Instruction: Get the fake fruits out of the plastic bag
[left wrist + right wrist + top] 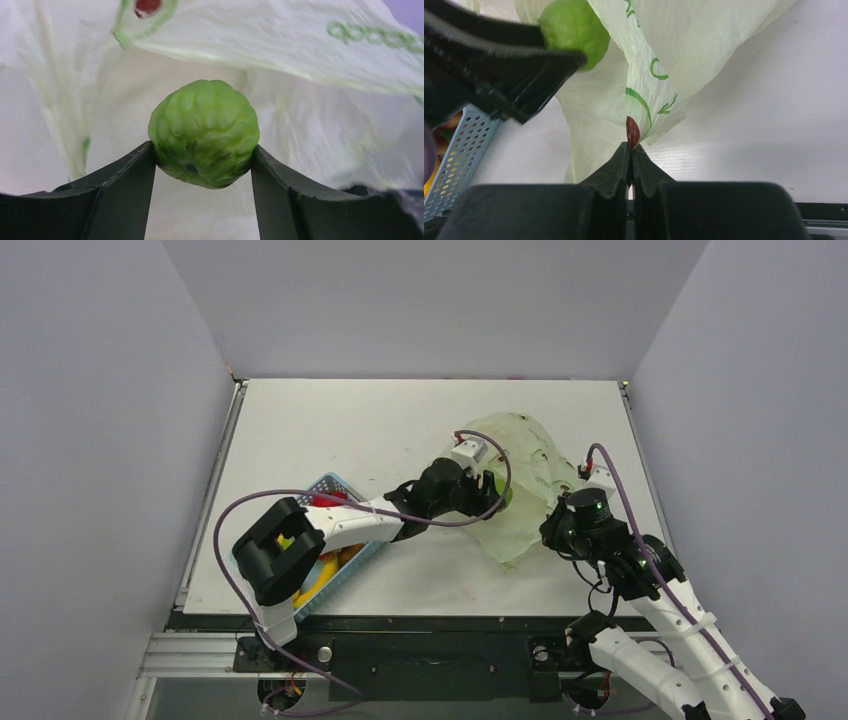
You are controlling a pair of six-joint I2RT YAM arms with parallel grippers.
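Note:
The pale yellow-green plastic bag [530,475] lies on the table at centre right. My left gripper [497,490] reaches into its mouth and is shut on a bumpy light green round fruit [204,132], held between both fingers with bag film behind it. The same fruit shows in the right wrist view [574,30] at the top left. My right gripper [630,147] is shut, pinching the bag's edge [644,95] at a brown print, near the bag's front right [560,525]. The other fake fruits in the bag are hidden.
A blue lattice basket [335,540] with yellow and red fruits stands at the left, under the left arm; its edge shows in the right wrist view [459,160]. The table's front edge [420,612] lies just behind the arms' bases.

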